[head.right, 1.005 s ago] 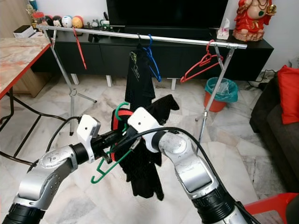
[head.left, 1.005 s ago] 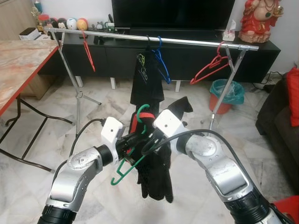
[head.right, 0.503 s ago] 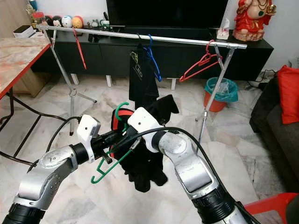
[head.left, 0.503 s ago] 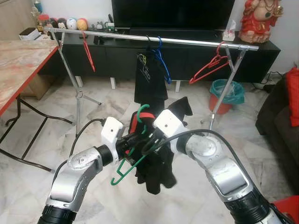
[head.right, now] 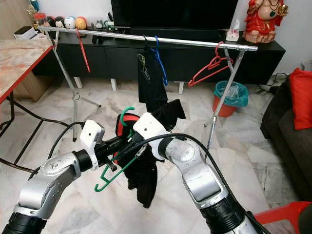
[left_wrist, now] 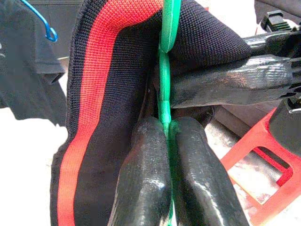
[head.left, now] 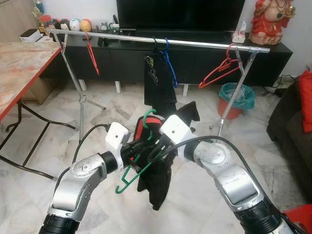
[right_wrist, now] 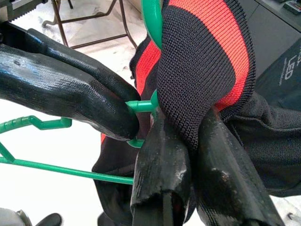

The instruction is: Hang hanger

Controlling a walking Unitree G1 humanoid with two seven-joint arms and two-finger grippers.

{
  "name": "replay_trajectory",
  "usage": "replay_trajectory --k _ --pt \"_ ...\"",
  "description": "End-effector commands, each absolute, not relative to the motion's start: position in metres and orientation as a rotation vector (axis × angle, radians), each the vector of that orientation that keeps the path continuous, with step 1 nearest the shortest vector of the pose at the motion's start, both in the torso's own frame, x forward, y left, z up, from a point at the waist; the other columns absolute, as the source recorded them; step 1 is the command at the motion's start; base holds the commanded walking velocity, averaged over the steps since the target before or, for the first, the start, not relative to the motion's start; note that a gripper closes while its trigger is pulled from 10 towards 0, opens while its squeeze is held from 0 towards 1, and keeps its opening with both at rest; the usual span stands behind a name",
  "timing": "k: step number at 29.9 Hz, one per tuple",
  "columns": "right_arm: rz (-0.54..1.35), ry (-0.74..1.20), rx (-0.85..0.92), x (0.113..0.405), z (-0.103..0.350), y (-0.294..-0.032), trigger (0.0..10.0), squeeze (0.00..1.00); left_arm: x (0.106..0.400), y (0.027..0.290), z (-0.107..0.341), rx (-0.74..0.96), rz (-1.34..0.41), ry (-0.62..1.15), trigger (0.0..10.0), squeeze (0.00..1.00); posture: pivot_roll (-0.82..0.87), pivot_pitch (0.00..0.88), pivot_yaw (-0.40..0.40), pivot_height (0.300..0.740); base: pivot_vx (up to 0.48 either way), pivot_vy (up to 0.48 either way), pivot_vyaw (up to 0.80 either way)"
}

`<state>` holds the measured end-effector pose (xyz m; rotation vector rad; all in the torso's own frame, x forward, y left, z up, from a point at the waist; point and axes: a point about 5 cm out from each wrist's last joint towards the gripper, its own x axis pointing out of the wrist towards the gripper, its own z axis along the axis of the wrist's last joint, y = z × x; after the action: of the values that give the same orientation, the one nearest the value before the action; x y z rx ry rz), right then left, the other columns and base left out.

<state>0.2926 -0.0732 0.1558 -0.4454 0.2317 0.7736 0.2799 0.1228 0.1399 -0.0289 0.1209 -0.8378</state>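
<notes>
Rail [head.left: 161,42] first: it runs across the room ahead of us on two stands, well apart from our arms, and carries a red hanger [head.left: 91,54] near its left end, a black shirt [head.left: 157,83] on a dark hanger beside an empty blue hanger near the middle, and a second red hanger [head.left: 220,70] by the right stand. Below and nearer to us, a black garment [head.left: 158,178] with a red collar band droops from the green hanger [head.left: 134,168], which we hold low between both arms, far short of the rail.

Our left gripper [left_wrist: 165,134] is clenched on the green hanger's stem just under the hook, the thin green bar pinched between both pads. Our right gripper [right_wrist: 188,141] is clamped on the garment's collar where the knit folds over the hanger's neck, touching the left fingers.

We judge that we are seating the garment on the hanger before lifting. To do it well, we should draw the collar fully over the neck so both shoulders sit on the hanger's arms; one arm of the hanger pokes out bare to the lower left, so the cloth hangs lopsided. We should keep the left pinch firm and the hook [head.left: 148,117] upright and free of fabric, then aim for the open stretch of rail between the blue hanger and the red one on the right.
</notes>
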Motion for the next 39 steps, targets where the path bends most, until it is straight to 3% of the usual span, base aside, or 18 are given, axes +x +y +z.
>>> replay_trajectory --k 1,39 --pt "0.783 0.203 -0.431 0.2914 0.1597 -0.0708 10.0 0.00 0.2760 0.1137 0.1465 -0.025 -0.901 0.089 10.0 0.00 0.00 0.000 -0.012 0.740 0.000 0.000 0.00" --pt "0.774 0.196 -0.427 0.2948 0.1626 -0.0711 10.0 0.00 0.2778 0.1153 0.1474 -0.030 -0.891 0.089 10.0 0.00 -0.01 0.000 -0.013 0.740 0.000 0.000 0.00"
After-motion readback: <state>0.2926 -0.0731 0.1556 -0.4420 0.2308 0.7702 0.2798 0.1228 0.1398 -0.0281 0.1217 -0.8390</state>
